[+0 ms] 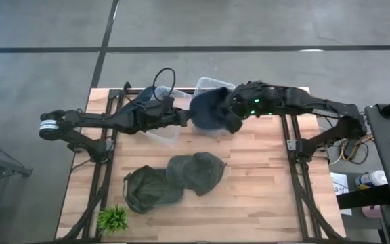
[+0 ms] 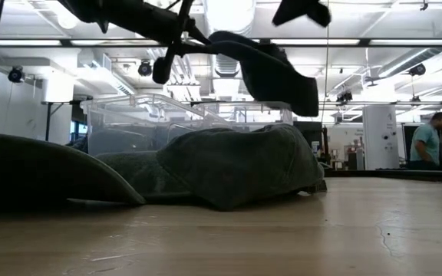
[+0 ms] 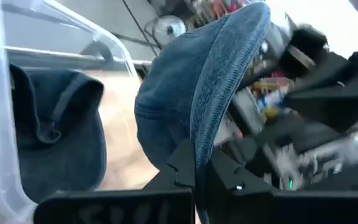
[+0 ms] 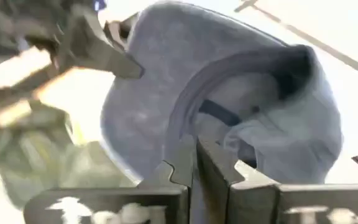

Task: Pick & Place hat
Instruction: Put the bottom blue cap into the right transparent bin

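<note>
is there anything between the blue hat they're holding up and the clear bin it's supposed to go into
Nothing visible blocks it. The blue hat hangs above the table, gripped by the left pincer and the right pincer, right beside the clear bin. Another blue hat already lies in it, with room left.

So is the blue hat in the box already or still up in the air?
Up in the air. Both grippers, left and right, pinch the blue hat above the clear box.

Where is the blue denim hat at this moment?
In the high view, the blue denim hat hangs above the clear bin at the table's far edge, held between the left gripper and right gripper.
</note>
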You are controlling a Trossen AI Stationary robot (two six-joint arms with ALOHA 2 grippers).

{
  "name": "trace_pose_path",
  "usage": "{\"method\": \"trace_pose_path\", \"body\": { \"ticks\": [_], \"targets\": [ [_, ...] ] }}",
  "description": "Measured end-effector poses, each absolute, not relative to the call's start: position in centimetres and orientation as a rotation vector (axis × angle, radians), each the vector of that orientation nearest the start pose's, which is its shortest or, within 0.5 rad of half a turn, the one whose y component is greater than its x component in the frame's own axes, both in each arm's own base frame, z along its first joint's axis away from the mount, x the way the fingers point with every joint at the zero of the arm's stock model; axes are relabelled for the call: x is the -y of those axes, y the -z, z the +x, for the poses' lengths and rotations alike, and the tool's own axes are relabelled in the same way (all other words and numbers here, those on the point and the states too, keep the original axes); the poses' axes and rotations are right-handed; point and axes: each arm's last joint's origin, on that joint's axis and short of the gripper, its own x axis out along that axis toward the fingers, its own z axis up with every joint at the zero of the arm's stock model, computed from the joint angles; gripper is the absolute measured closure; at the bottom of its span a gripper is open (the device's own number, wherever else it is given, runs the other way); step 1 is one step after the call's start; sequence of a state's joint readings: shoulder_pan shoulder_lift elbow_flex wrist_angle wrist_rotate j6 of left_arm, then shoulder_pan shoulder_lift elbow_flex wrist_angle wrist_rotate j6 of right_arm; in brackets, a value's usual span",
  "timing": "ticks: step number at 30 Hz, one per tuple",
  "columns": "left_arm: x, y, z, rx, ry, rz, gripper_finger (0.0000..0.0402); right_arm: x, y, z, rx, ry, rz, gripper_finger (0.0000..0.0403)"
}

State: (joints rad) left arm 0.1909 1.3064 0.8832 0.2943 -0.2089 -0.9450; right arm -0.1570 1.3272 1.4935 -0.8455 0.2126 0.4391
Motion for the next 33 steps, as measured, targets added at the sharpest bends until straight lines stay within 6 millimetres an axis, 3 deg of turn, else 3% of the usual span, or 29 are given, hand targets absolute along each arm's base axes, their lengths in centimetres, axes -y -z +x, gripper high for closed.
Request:
{"method": "trace_pose_path", "body": {
  "ticks": [4, 8, 13, 16, 23, 29, 33],
  "targets": [
    [-7.6, -30.7, 28.4, 0.234, -0.487, -1.008, 0.0394, 4.4, -41.7, 24.0, -0.456, 0.540, 0.565, 0.0385],
    [-8.6, -31.4, 28.1, 0.372, -0.501, -1.070, 0.0394, 3.2, -41.8, 24.0, -0.386, 0.522, 0.755, 0.0385],
    [-9.0, -32.0, 28.4, 0.496, -0.462, -1.108, 0.0394, 2.4, -38.0, 27.1, -0.459, 0.552, 0.855, 0.0375],
    [-9.2, -31.8, 28.8, 0.535, -0.436, -1.109, 0.0394, 2.5, -36.1, 29.4, -0.382, 0.600, 0.841, 0.0355],
    [-9.7, -31.5, 29.3, 0.578, -0.421, -1.084, 0.0394, 3.2, -35.6, 32.3, -0.033, 0.656, 0.895, 0.0278],
    [-10.5, -31.7, 29.1, 0.624, -0.423, -1.035, 0.0394, 3.6, -35.8, 32.3, 0.115, 0.776, 0.951, 0.0213],
    [-11.4, -31.5, 29.0, 0.618, -0.444, -1.007, 0.0394, 4.1, -36.2, 32.3, 0.176, 0.818, 0.948, 0.0190]
  ]
}}
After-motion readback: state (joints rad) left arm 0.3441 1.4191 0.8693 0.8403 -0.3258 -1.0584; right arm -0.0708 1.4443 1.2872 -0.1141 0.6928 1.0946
